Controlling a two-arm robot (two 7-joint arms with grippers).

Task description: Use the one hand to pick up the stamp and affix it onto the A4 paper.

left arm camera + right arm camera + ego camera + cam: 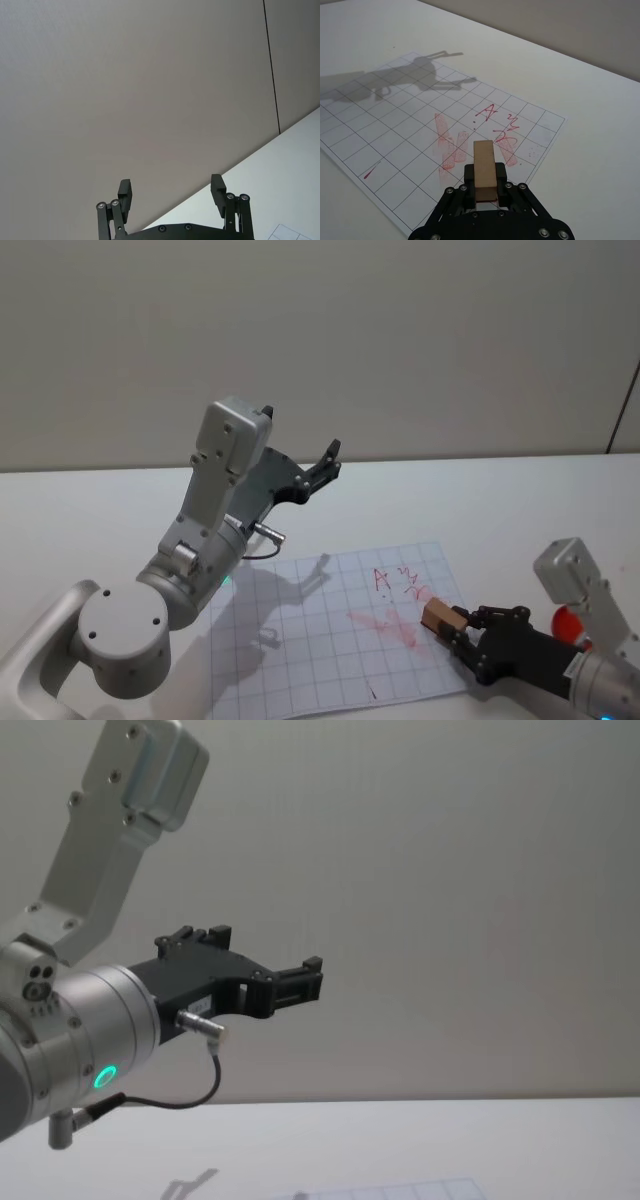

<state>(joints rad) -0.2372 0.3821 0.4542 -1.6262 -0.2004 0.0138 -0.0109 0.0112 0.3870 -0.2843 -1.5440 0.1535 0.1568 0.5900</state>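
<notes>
1 stamp clamped in R gripper at 3 o'clock of the 1 A4 paper, L gripper raised w/ jaws apart.

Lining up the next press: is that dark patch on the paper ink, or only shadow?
Right wrist view: soft grey shadow of an arm on the A4 paper, no ink; the red marks near the stamp are ink. Head view: same shadow beside the left arm.

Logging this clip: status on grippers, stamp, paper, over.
Right gripper shut on the stamp, over the A4 paper by red marks. Left gripper open, raised, idle. Nothing blocking.
</notes>
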